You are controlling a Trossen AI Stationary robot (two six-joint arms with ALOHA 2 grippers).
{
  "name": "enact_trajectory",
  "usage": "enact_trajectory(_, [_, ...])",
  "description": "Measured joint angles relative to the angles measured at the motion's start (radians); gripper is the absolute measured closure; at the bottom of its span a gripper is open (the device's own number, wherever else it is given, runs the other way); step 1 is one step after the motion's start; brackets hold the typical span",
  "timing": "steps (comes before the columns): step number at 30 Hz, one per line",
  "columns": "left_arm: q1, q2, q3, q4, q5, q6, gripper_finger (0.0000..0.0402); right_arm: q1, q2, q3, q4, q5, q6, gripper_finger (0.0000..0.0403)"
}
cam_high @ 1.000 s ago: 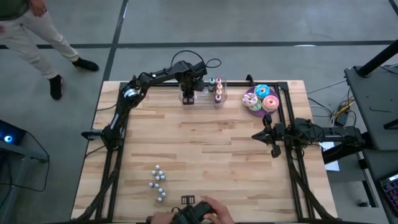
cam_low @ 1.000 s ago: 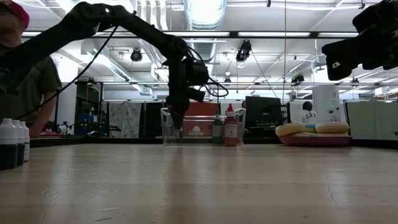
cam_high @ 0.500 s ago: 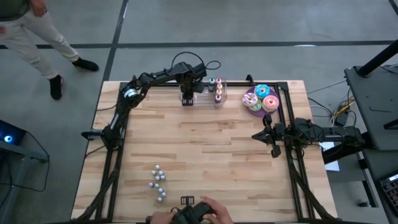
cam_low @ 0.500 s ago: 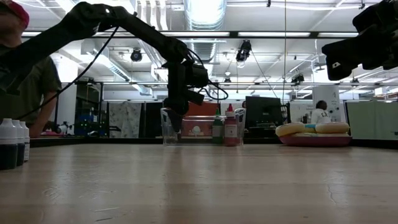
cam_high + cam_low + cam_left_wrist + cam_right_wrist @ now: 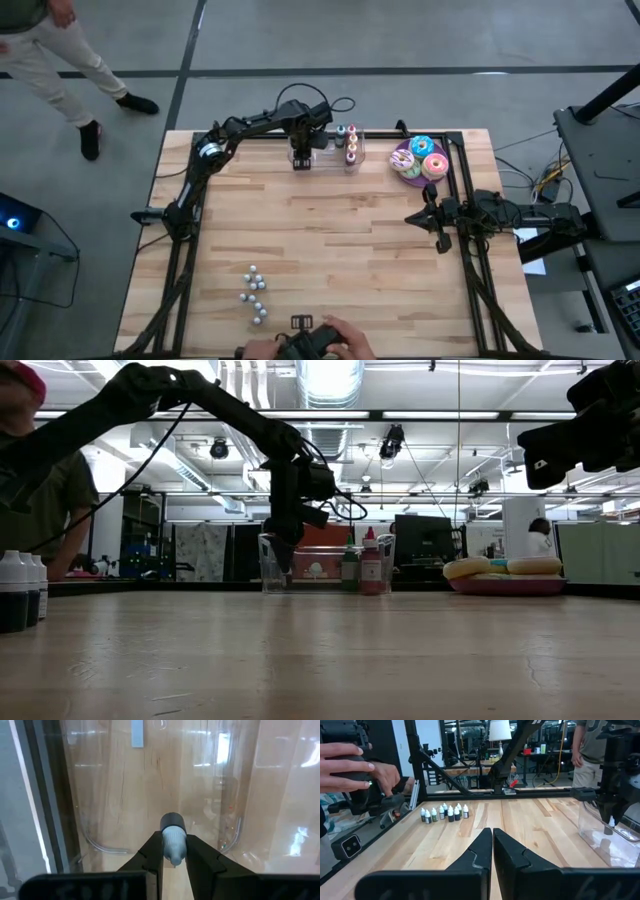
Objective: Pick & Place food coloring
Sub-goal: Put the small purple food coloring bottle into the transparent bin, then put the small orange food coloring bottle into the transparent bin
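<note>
High view: the left end effector (image 5: 301,158) reaches to the table's (image 5: 330,250) far edge and sits over the left end of a clear container (image 5: 322,156). The food coloring (image 5: 351,144) stands upright at the container's right end, just beside a plate of doughnuts (image 5: 421,159) near the far right corner. The right end effector (image 5: 433,219) waits by the right edge. A cluster of small bottles (image 5: 254,294) stands near the near edge, close to a person's hands (image 5: 322,342).

Low view: the left end effector (image 5: 284,556) points down into the container (image 5: 386,563). A green and a red bottle of the food coloring (image 5: 361,569) stand inside, apart from it.

Left wrist view: the left end effector (image 5: 173,856) is closed on a small dropper bottle (image 5: 173,841), one finger (image 5: 153,856) pressed against each side, above the container's floor (image 5: 120,795).

Right wrist view: the right end effector (image 5: 492,846) has its fingers drawn together with only a thin slit between, holding nothing. Beyond it stands the row of small bottles (image 5: 445,813), beside a person's hand (image 5: 350,766).
</note>
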Motion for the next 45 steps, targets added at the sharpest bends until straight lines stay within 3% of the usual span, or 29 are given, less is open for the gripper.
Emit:
enact_trajectory(10, [0.0, 0.0, 0.0, -0.023, 0.0, 0.0, 0.0359, 0.0, 0.0, 0.0, 0.0, 0.0, 0.0, 0.0394])
enact_trajectory(20, [0.0, 0.0, 0.0, -0.022, -0.058, -0.012, 0.0306, 0.0, 0.0, 0.0, 0.0, 0.0, 0.0, 0.0394])
enact_trajectory(45, [-0.006, -0.002, 0.026, -0.029, -0.043, -0.054, 0.0303, 0.0, 0.0, 0.0, 0.0, 0.0, 0.0, 0.0394])
